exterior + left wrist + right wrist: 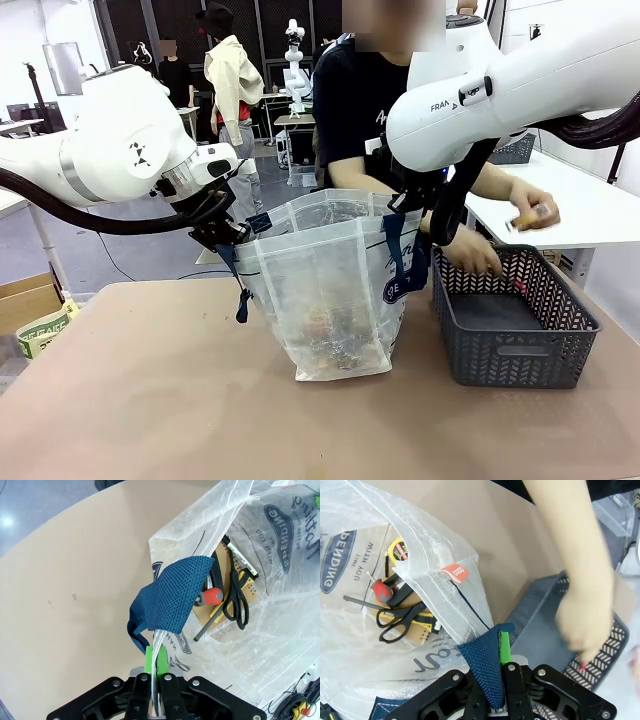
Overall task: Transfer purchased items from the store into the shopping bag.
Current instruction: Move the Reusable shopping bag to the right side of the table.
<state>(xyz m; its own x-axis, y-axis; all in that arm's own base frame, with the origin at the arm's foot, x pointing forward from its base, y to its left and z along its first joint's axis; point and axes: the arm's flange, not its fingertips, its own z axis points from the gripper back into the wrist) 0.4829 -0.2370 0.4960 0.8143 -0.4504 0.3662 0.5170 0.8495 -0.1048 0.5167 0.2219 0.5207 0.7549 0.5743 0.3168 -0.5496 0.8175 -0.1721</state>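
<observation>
Front view: a translucent whitish plastic shopping bag (330, 290) with navy blue strap handles stands upright on the brown worktop (140, 400), its mouth stretched open. The left gripper (230, 238) is pinched tight on the bag's left rim and strap. The right gripper (418, 208) sits at the bag's right rim, partly hidden by the strap. Left of the bag and in front of it the worktop lies bare to its edge. Just right of the bag stands a dark grey lattice plastic basket (515, 362). One hand of the person (478, 256) reaches into the basket. The other hand (535, 212), farther from the bag, holds something small and orange-brown. The purchased items (335, 335) show dimly at the bag's bottom. The white right arm (520, 80) bears "FRAN", the rest cut off.

Left wrist view: the green pads are closed with no gap on the bag's clear rim and navy strap. Inside the bag lie black scissors (235, 600) and a screwdriver with a red-and-grey handle (210, 596) on a brown card (204, 613). The bag's navy oval patch (281, 532) reads "SPENDING", upside down.

Right wrist view: the right gripper's pads are clamped on the bag's other strap and rim. The patch reads "PENDING" and "WITH YOU". A small red tag (454, 572) on the rim carries white letters. A yellow tape measure (397, 550) lies beside the scissors. The hand over the basket is blurred.
</observation>
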